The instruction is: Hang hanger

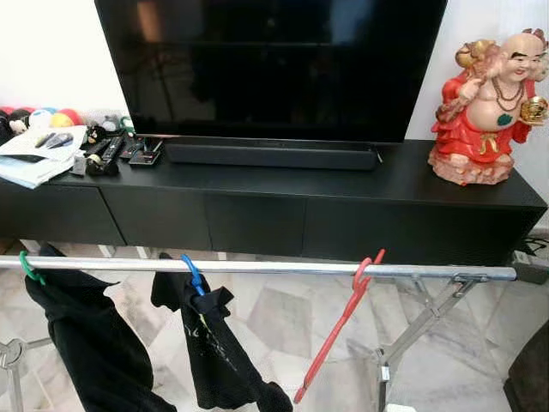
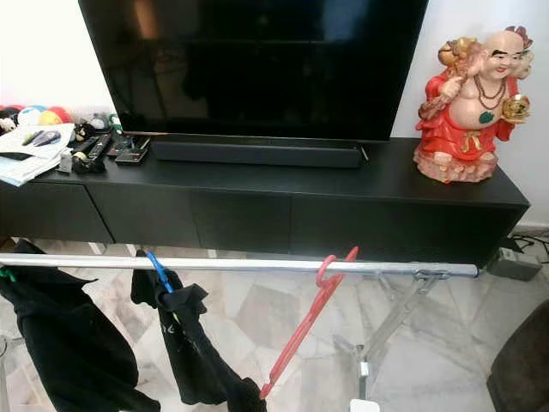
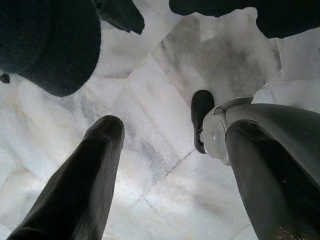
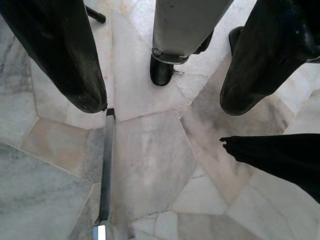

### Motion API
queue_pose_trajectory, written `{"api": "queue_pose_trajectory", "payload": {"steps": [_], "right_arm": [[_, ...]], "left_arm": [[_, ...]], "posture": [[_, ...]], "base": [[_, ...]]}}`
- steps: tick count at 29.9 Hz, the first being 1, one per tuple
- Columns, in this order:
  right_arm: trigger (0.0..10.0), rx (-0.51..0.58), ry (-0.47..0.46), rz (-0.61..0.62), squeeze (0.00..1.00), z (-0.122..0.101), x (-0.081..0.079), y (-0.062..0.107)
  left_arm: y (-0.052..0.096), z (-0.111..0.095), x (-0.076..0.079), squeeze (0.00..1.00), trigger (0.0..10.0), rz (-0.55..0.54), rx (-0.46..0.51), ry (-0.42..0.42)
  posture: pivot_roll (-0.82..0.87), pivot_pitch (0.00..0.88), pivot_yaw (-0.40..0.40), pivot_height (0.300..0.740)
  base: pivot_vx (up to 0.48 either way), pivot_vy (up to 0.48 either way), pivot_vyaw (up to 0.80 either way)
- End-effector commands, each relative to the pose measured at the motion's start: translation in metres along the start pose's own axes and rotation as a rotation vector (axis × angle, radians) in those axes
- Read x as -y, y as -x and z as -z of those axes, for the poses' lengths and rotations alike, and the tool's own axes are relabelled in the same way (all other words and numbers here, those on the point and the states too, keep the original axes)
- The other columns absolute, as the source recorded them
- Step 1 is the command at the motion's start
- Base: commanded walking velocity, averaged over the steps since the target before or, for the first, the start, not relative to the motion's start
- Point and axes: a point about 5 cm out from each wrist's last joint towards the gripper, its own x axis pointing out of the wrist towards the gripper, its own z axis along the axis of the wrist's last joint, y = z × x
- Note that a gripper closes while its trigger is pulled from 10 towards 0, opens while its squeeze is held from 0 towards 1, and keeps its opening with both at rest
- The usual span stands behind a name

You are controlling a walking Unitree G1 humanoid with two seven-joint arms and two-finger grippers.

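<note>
The red hanger hangs by its hook on the silver rail of the drying rack, toward the rail's right end, well apart from both grippers: the left gripper and the right gripper hang low over the pale marble floor, each with fingers spread and grasping nothing. Behind the rail stands a long black TV cabinet carrying a dark television and, at its right end, a red-robed figurine. The hanger is thin, bare plastic, slanting down and leftward beside two hangers with black garments.
</note>
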Motion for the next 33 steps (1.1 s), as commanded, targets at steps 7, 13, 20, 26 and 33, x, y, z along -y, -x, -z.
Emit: {"api": "queue_pose_trajectory", "payload": {"steps": [7, 13, 20, 26, 33], "right_arm": [[10.0, -0.013, -0.011, 0.001, 0.0, 0.004, 0.001, 0.001], [10.0, -0.003, 0.009, 0.003, 0.0, 0.003, 0.001, 0.001], [10.0, -0.002, 0.011, 0.004, 0.0, 0.002, 0.001, 0.0], [10.0, -0.002, 0.011, 0.003, 0.0, 0.001, 0.001, 0.0], [10.0, -0.003, -0.016, 0.008, 0.0, 0.002, 0.001, 0.0]], "left_arm": [[-0.003, -0.01, 0.006, 0.0, 10.0, 0.005, -0.004, -0.014], [-0.004, -0.016, 0.005, 0.0, 10.0, 0.003, 0.002, -0.014], [-0.004, -0.017, 0.005, 0.0, 10.0, 0.005, -0.001, -0.018], [-0.004, -0.013, 0.005, 0.0, 10.0, 0.009, 0.004, -0.02], [-0.003, -0.013, 0.005, 0.0, 10.0, 0.014, 0.009, -0.024]], "posture": [[0.1, 0.0, 0.032, 0.74], [0.1, 0.0, 0.029, 0.74], [0.1, 0.0, 0.031, 0.74], [0.1, 0.0, 0.031, 0.74], [0.1, 0.0, 0.028, 0.74]], "base": [[0.0, 0.0, 0.0], [0.0, 0.0, 0.27], [0.0, 0.0, 0.8], [0.0, 0.0, 0.8], [0.0, 0.0, 0.34]]}}
